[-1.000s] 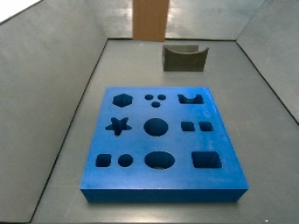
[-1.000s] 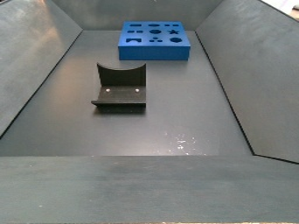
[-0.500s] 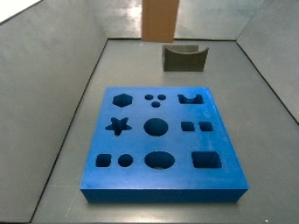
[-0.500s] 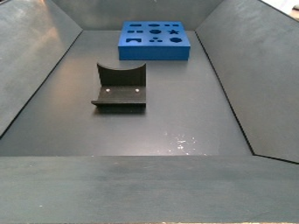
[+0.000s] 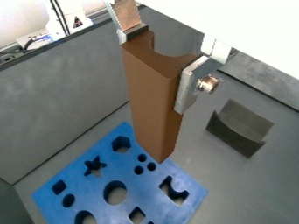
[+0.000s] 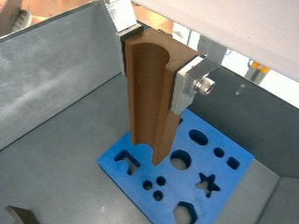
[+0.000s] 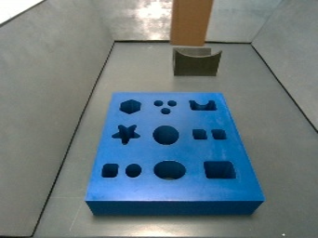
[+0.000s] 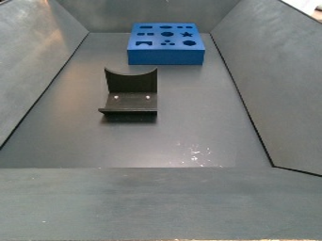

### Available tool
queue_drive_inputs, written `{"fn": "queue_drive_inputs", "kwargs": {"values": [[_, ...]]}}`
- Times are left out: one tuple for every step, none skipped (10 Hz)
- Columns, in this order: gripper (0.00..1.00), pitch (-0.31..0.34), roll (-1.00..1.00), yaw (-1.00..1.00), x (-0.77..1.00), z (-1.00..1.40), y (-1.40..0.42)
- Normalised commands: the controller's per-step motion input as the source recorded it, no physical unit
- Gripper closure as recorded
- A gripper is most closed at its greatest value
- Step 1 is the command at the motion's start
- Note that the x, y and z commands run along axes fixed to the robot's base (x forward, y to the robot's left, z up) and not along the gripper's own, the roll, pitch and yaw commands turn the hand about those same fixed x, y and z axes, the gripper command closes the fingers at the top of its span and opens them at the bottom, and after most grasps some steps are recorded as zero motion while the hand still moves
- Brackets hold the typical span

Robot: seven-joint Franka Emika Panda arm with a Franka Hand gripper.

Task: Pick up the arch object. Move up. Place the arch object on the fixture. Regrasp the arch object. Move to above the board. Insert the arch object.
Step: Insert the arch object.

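Blue and bulky, the board [image 7: 174, 153] lies flat on the grey floor, its arch cutout [image 7: 205, 106] at the far corner nearest the fixture [image 7: 195, 60].

Held high above all this, the arch object [image 5: 152, 101] hangs upright and long, its lower end over the board's edge in both wrist views, while a side view only makes it [image 7: 192, 22] seem to hover just above the fixture.

Smallest is the hand [image 5: 163, 54], clenched on the block's upper end, silver fingers [image 5: 191, 80] pressed to its sides.

The risk, as I judge it, lies in that top-end grip: a long block held so high could swing or tilt on descent (the pads cover little of its length), catch a raised side of the fixture's dip, and topple rather than seat.
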Motion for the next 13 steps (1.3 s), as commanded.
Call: {"fn": "queue_drive_inputs", "kwargs": {"values": [[1.00,0.000,-0.02,0.00,0.47,-0.03,0.16],[1.00,0.000,-0.03,0.00,0.40,-0.06,0.17],[1.00,0.000,-0.03,0.00,0.33,-0.06,0.11],[1.00,0.000,-0.01,0.00,0.00,0.00,0.00],[1.00,0.000,0.00,0.00,0.00,-0.02,0.00],[1.00,0.000,0.00,0.00,0.08,-0.03,0.00],[1.00,0.000,0.00,0.00,0.17,-0.04,0.00],[1.00,0.004,0.00,0.00,0.37,-0.02,0.02],[1.00,0.021,0.00,0.00,0.47,-0.04,0.03],[1.00,0.011,0.00,0.00,0.57,-0.07,0.00],[1.00,0.049,0.00,0.00,0.62,-0.09,0.04],[1.00,0.047,0.00,0.00,0.60,-0.13,0.04],[1.00,0.036,0.00,0.00,0.44,-0.18,0.06]]}}
